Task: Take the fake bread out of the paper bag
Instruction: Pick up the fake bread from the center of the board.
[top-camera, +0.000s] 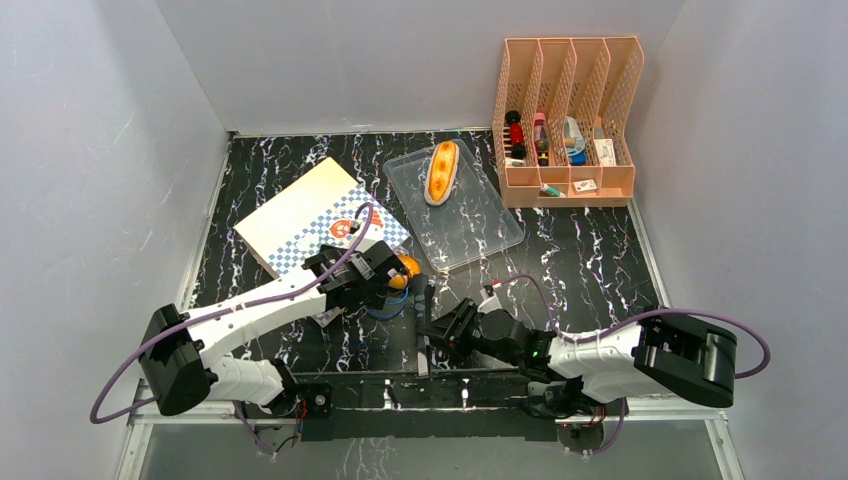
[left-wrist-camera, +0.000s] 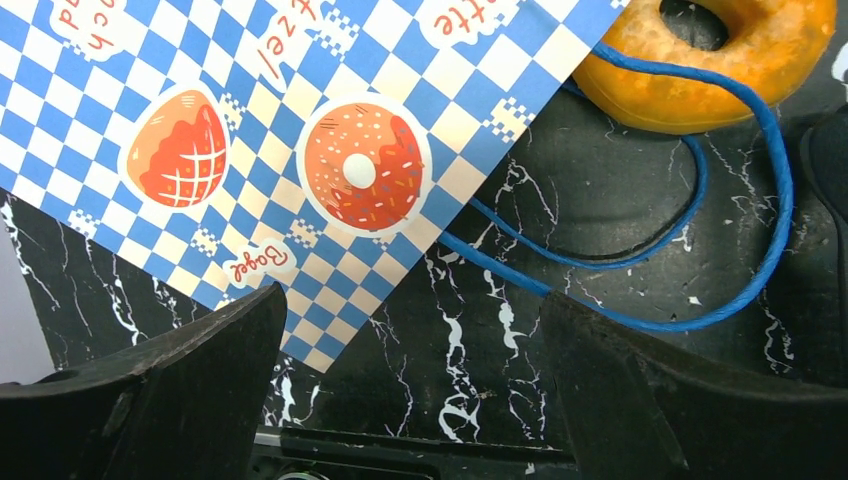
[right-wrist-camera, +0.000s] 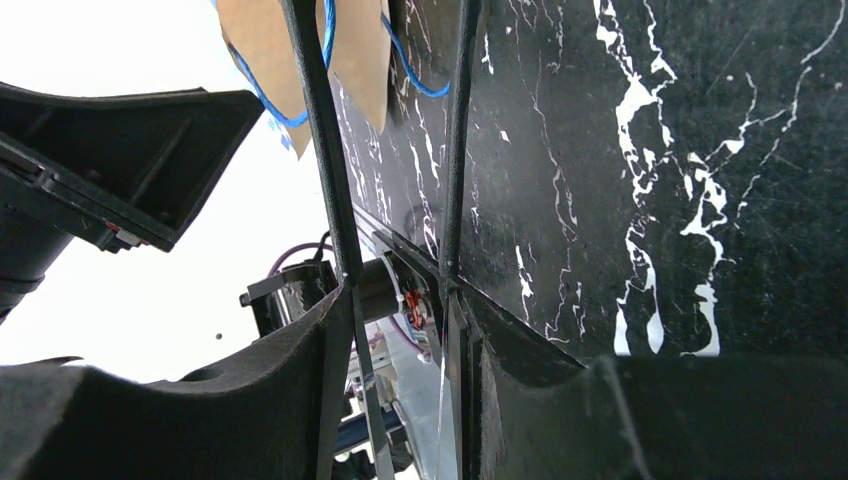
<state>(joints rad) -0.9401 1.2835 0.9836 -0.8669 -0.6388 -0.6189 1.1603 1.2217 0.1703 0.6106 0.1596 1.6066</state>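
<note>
The paper bag (top-camera: 300, 210) lies flat at the left middle, its checkered band (left-wrist-camera: 300, 100) towards me. A golden ring donut (top-camera: 406, 268) lies on the table at the bag's mouth, between the blue cord handles (left-wrist-camera: 620, 265); it shows top right in the left wrist view (left-wrist-camera: 730, 60). A long orange-tan bun (top-camera: 441, 172) lies in the clear tray (top-camera: 470, 225). My left gripper (top-camera: 383, 283) is open and empty (left-wrist-camera: 412, 300), just near of the bag's corner. My right gripper (top-camera: 440, 325) holds thin black tongs (right-wrist-camera: 318, 150) between its fingers (right-wrist-camera: 400, 300), their tips pointing at the bag (right-wrist-camera: 255, 50). The other pastries are hidden.
A peach desk organizer (top-camera: 567, 120) with small items stands at the back right, beside the tray. Grey walls close in the left, back and right. The table's near edge and the arm bases run along the front.
</note>
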